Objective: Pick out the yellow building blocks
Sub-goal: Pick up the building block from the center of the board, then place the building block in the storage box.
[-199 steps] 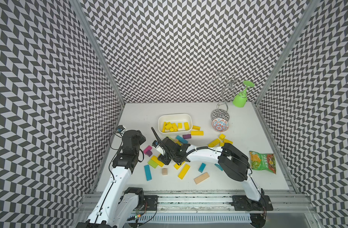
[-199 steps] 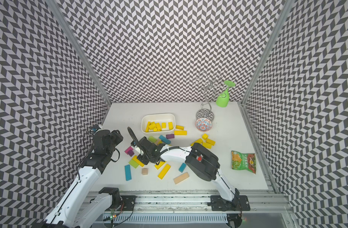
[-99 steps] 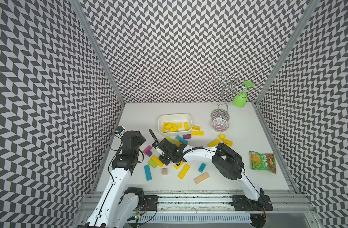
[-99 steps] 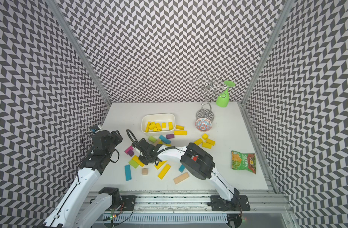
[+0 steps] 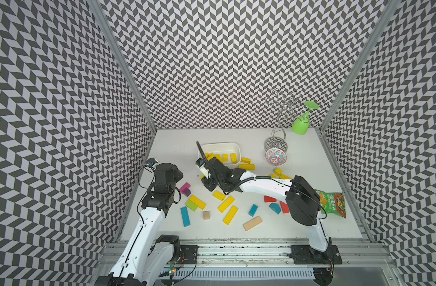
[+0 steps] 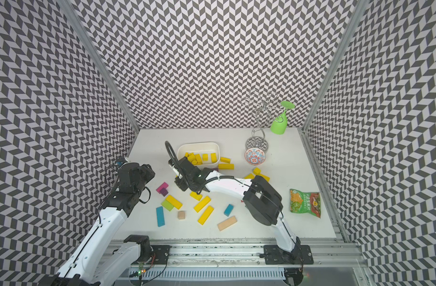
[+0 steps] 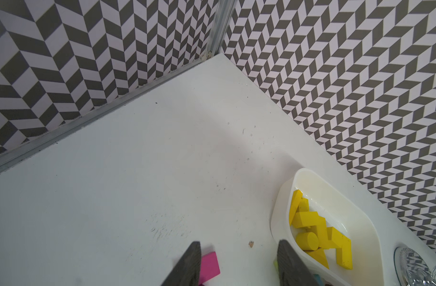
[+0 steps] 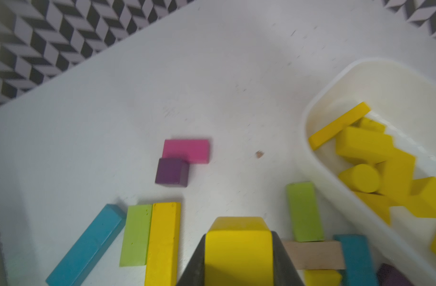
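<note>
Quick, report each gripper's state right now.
Left gripper: open, holding nothing.
Right gripper: closed on a yellow block.

The green snack bag (image 5: pixel 332 204) carries Chinese characters, too small to read reliably.

- Walls (image 5: pixel 212 62): black-and-white chevrons all round.
- Tray (image 5: pixel 219 144) white, yellow building blocks (image 5: pixel 224 157) inside.
- Bowl (image 5: pixel 275 156): red-and-blue pattern.
- Pink block (image 8: pixel 186 149), purple cube (image 8: pixel 171 172).
- Yellow block (image 8: pixel 238 250), dark grey fingers (image 8: pixel 281 267).

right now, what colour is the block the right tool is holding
Yellow. The block in the right tool shows best in the right wrist view.
</note>
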`<action>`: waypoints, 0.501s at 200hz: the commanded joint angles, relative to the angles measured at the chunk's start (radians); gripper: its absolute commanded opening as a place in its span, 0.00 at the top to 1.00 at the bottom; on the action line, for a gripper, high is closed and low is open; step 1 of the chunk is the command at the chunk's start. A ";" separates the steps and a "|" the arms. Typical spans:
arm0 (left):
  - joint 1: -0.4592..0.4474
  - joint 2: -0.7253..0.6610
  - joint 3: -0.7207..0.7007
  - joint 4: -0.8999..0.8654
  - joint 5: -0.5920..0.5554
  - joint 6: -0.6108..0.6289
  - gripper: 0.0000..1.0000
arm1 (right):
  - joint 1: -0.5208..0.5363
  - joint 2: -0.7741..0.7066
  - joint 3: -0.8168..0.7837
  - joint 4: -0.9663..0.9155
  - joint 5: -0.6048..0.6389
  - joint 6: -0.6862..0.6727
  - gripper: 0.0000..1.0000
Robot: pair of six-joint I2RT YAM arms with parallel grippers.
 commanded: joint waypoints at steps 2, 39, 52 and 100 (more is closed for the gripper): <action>0.004 0.028 -0.012 -0.005 0.040 0.011 0.48 | -0.085 -0.012 0.019 0.078 0.046 0.039 0.80; 0.004 0.065 0.006 -0.026 0.066 0.024 0.48 | -0.190 0.091 0.104 0.062 0.017 0.110 0.80; 0.004 0.071 0.008 -0.029 0.077 0.027 0.49 | -0.213 0.129 0.135 0.060 0.013 0.126 0.80; 0.002 0.127 0.023 -0.039 0.151 0.033 0.49 | -0.271 0.274 0.270 0.034 0.032 0.156 0.77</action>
